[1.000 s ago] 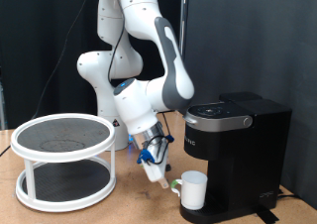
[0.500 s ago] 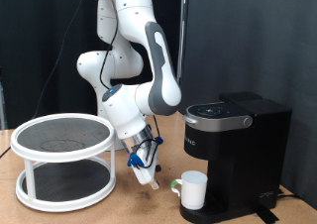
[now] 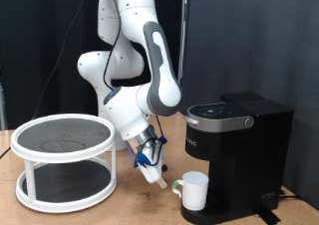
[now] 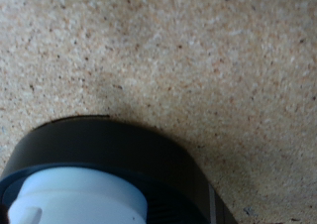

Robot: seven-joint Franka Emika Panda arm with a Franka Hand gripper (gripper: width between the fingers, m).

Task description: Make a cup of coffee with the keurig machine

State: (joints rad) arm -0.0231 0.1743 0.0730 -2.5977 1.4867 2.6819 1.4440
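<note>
White ceramic cup [image 3: 193,191] seated on the boxy matte-black keurig machine's [image 3: 237,157] round drip tray [image 4: 109,150]. Claw [image 3: 153,172] hovers low beside the cup, above the speckled desk [image 4: 198,65]; it is open. Any approach should stay slow, sparing the cup.

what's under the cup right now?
The cup stands on the keurig machine's round black drip tray. The tray surface beneath it is covered. The gripper hangs beside it.

text: none legible | keurig machine [image 3: 237,150]: small white logo, too small to read
</note>
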